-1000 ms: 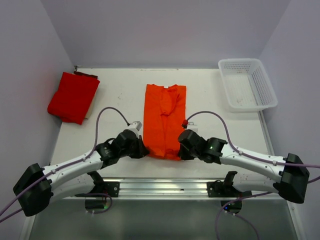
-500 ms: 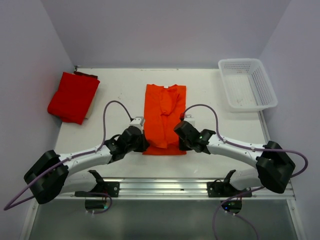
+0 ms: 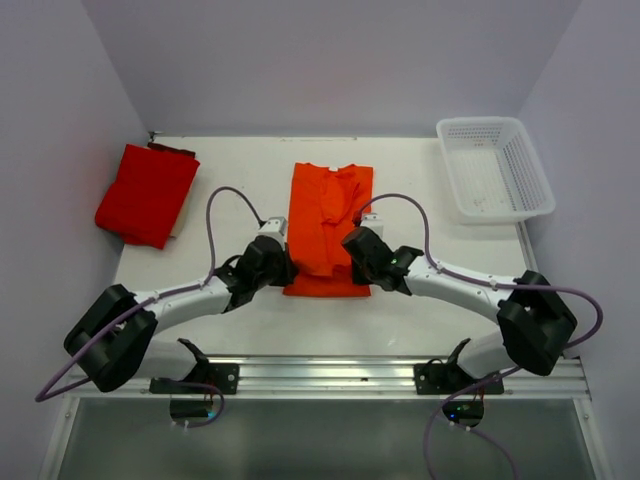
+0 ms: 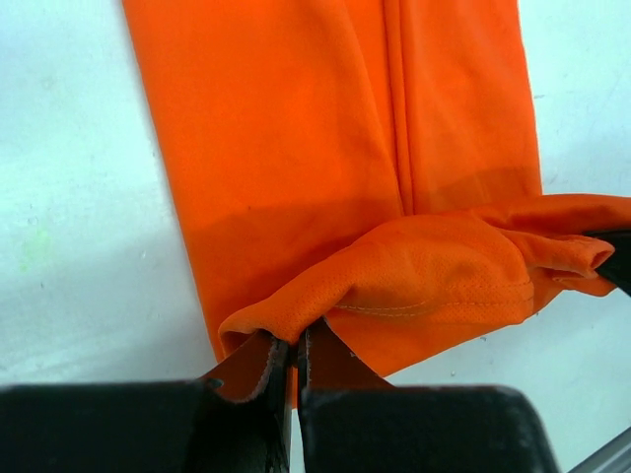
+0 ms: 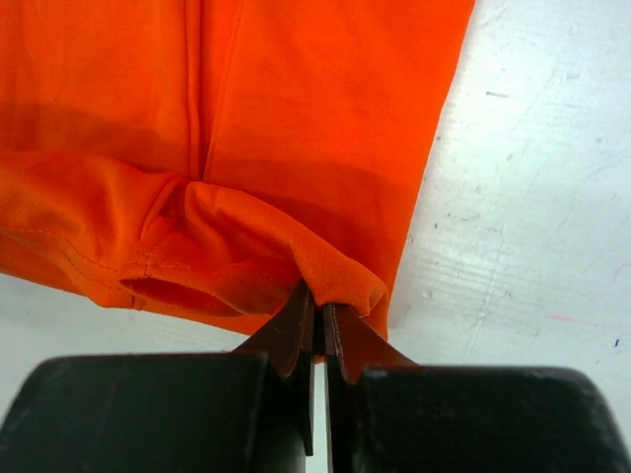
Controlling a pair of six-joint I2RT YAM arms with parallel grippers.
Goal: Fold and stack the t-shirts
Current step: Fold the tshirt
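Note:
The bright orange t-shirt (image 3: 326,225) lies as a long folded strip in the middle of the table. My left gripper (image 3: 284,268) is shut on its near left hem corner (image 4: 296,310) and holds it lifted over the strip. My right gripper (image 3: 353,266) is shut on the near right hem corner (image 5: 335,281) in the same way. The near hem is doubled back over the shirt's lower part between the two grippers. The deeper red t-shirt (image 3: 147,193) lies folded at the far left of the table, apart from both grippers.
A white mesh basket (image 3: 495,167) stands at the far right corner. The white table (image 3: 240,180) shows bare around the orange shirt. Purple cables loop above both arms. A metal rail (image 3: 320,375) runs along the near edge.
Both grippers have moved away from the table's near edge, carrying the orange shirt's near hem with them. The visible strip has grown shorter as the hem folds over it.

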